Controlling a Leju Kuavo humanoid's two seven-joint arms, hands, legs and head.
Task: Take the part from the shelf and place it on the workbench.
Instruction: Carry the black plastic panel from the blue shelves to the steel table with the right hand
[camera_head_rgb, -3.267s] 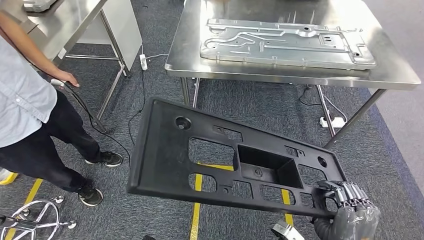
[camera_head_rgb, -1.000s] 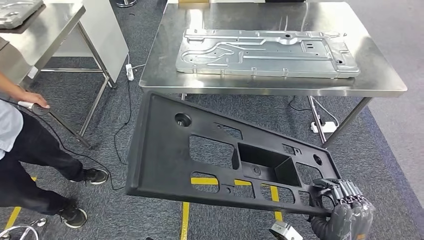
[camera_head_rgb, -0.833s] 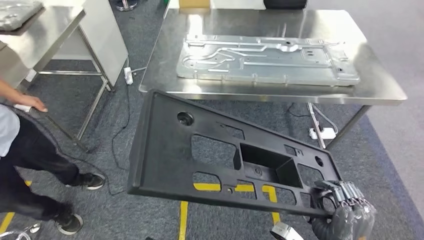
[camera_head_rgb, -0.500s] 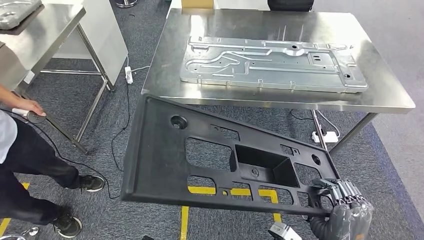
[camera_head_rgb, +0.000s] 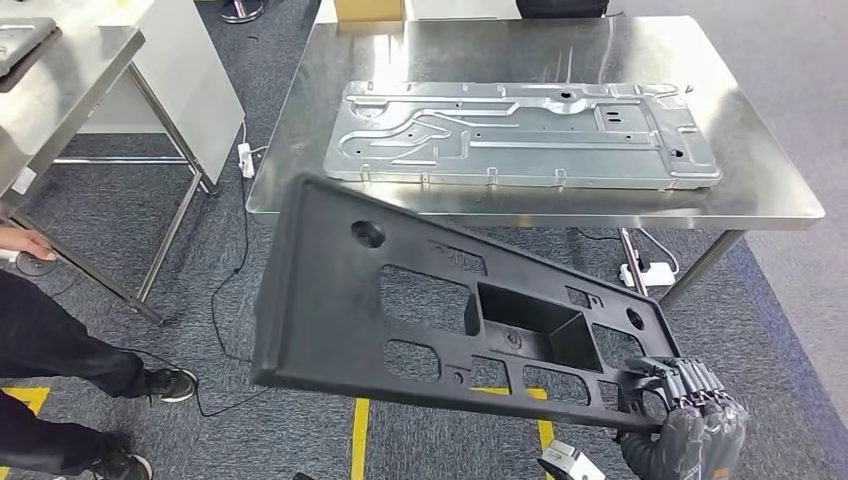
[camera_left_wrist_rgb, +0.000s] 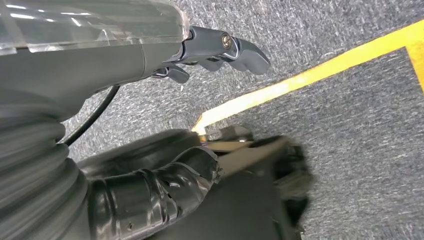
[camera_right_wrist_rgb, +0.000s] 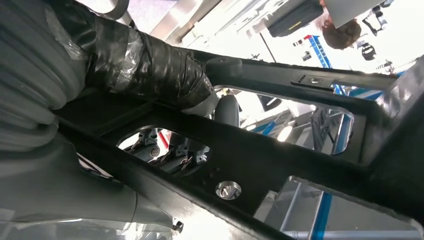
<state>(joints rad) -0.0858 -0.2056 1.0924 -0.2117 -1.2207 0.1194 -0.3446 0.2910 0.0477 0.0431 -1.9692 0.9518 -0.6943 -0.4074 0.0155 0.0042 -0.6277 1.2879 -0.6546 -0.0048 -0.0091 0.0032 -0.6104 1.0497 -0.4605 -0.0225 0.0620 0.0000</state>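
Now right hand (camera_head_rgb: 690, 415) grips black part (camera_head_rgb: 400, 300); workbench (camera_head_rgb: 300, 160) beyond.

No writing, label, brand, number or sign can be read in any of the views. The long black plastic panel with cut-outs (camera_head_rgb: 440, 310), the embossed silver sheet-metal plate (camera_head_rgb: 520, 135) and the stainless steel workbench (camera_head_rgb: 770, 195) carrying it bear no legible marks.

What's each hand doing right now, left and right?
Left hand: holds nothing, fingers apart, hanging over the carpet.
Right hand: grips the black panel at its near corner.
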